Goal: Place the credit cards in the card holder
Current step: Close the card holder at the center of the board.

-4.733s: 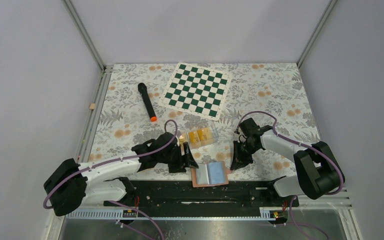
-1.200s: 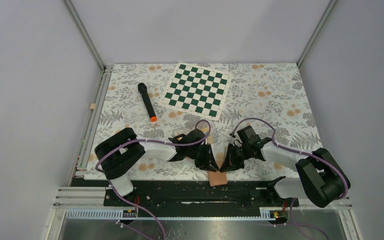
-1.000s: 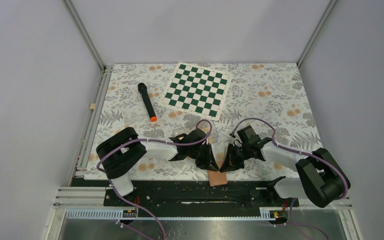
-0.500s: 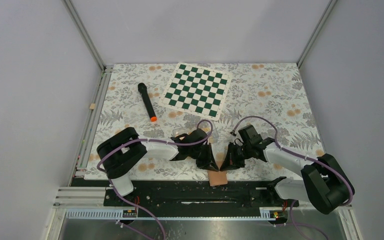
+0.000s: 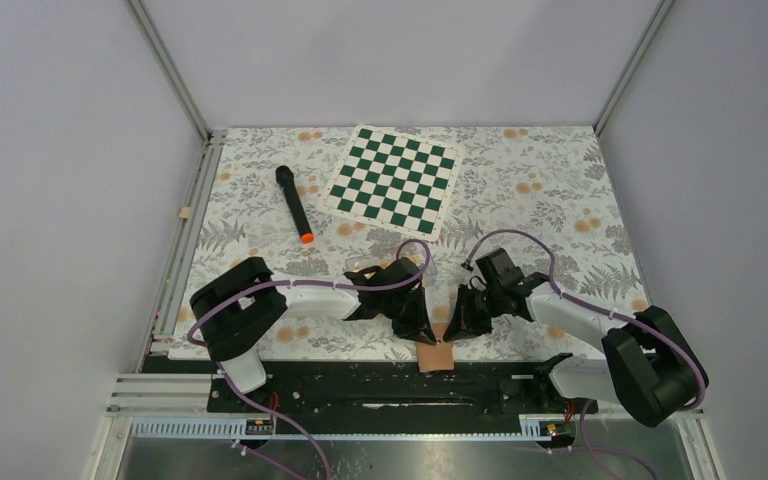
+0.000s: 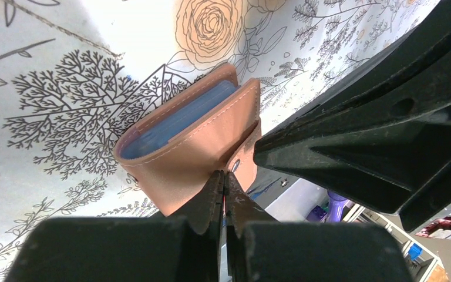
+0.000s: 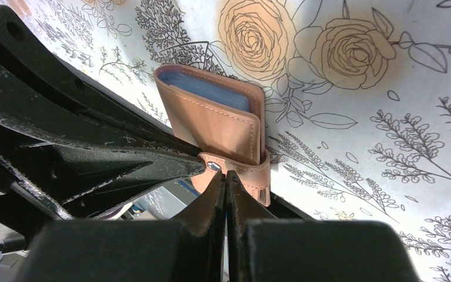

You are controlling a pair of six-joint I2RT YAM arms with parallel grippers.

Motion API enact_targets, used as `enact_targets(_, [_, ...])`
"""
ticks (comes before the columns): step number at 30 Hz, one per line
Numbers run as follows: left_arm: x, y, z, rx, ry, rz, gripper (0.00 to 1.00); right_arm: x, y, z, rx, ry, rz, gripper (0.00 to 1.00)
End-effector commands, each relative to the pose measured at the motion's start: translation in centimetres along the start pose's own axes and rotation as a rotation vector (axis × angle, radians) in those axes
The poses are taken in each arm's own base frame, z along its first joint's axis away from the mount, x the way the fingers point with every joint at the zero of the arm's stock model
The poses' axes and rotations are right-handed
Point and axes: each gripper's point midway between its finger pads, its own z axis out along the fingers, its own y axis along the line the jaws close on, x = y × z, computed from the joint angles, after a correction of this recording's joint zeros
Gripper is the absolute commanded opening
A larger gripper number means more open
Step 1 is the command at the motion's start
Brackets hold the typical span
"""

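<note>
While the left gripper (image 6: pixel 224 176) and the right gripper (image 7: pixel 224 176) each have their jaws together, the two tips meet at the snap tab (image 7: pixel 251 175) of the card holder (image 6: pixel 194 147); whether either pinches the tab cannot be told. The holder looks light, soft and springy. The thin tab may slip, so the thicker folded body seems the surer hold. Tan, stitched and folded over blue pockets, it lies at the worktop's (image 5: pixel 540 200) near edge.

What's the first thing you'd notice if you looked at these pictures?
The folded tan card holder at the near edge of the table, with the left gripper and right gripper both shut, tips meeting at its snap tab. Then the green-and-white chessboard at the far side, and a black stick with an orange end left of it.
</note>
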Motion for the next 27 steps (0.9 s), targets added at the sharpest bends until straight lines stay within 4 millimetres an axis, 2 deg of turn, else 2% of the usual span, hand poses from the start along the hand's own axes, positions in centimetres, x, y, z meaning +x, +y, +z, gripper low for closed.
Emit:
enact_targets(1, [-0.1, -1.0, -0.3, 0.001, -0.012, 0.029, 0.00, -0.5, 0.7, -0.2, -0.001, 0.000, -0.036, 0.00])
enact_targets(18, [0.5, -3.3, -0.7, 0.088, -0.012, 0.019, 0.00, 0.2, 1.3, 0.0, -0.047, 0.019, -0.054, 0.00])
enact_targets(27, [1.2, -1.2, -0.3, 0.013, -0.003, -0.017, 0.00, 0.5, 1.2, 0.2, -0.041, 0.033, -0.059, 0.00])
